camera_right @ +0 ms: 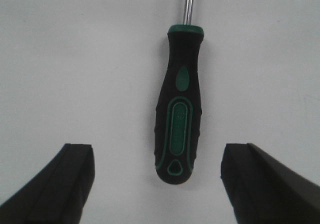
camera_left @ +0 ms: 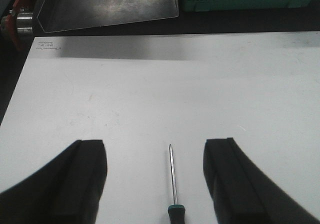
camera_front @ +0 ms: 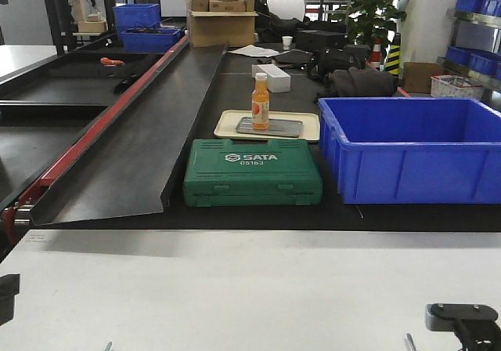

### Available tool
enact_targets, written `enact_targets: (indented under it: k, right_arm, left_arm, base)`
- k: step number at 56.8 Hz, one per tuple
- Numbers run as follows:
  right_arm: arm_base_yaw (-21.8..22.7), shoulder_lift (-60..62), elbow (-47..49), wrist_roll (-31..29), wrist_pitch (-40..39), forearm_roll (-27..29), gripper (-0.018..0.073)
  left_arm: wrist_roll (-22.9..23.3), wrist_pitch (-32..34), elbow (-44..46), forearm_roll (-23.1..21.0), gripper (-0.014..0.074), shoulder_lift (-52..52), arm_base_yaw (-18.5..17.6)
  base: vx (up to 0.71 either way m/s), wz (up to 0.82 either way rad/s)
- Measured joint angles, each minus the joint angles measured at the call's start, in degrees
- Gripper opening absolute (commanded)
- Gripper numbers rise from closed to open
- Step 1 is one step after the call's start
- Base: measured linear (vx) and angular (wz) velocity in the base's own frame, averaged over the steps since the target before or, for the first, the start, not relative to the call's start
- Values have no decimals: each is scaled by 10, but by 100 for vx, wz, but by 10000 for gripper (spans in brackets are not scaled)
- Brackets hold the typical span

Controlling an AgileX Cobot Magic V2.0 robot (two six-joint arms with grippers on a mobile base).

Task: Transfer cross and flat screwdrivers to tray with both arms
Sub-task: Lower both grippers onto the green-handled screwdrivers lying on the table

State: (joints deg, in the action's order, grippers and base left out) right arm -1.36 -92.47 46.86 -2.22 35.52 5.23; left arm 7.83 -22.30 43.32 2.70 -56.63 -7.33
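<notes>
The white table [camera_front: 235, 288] fills the near ground. Beyond it the grey metal tray [camera_front: 133, 143] runs away at far left, with the blue bin [camera_front: 407, 163] at far right and the green tool case [camera_front: 252, 172] between them. Your left pincer [camera_left: 155, 145] hangs spread wide astride the left-hand screwdriver [camera_left: 172, 184], which lies on the table with its shaft pointing far and its handle at the near edge of the view. Your right pincer [camera_right: 159, 146], equally spread, brackets the black-and-green handle of the right-hand screwdriver [camera_right: 177, 104]. Neither tool is gripped, so this looks like the approach before a double grasp. Next you would likely lower both pincers, drawing the left one nearer to reach the handle, then close and carry to the tray.
</notes>
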Motion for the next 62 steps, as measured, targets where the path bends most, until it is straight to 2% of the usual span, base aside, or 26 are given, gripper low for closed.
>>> enact_targets:
  k: [12,25,31,32,39,47,52,57,62]
  right_arm:
    - [0,-63,1,5,-33,-1,568]
    - [0,-119,6,7,-44,-26,568]
    - [0,-131,24,7,-37,-31,567]
    - [0,-162,77,7,0,-32,542]
    - [0,-174,93,7,15,-34,509]
    - [0,-182,100,6,24,-40,385]
    - [2,-184,103,5,27,-48,209]
    - [3,-186,104,5,25,-47,-14]
    - [3,-186,105,1,25,-43,-13]
  left_arm:
    - [0,-5,0,0,545,0,0]
    - [0,-9,0,0,545,0,0]
    - [0,-10,0,0,545,0,0]
    - [0,-15,0,0,545,0,0]
    - [0,-20,0,0,545,0,0]
    - [0,-24,0,0,545,0,0]
    - [0,-29,0,0,545,0,0]
    - [0,-34,0,0,545,0,0]
    - [1,-34,0,0,545,0,0]
  base:
    - [0,0]
    - [0,0]
    - [0,0]
    - [0,0]
    - [0,0]
    - [0,0]
    - [0,0]
    - [0,0]
    - [0,0]
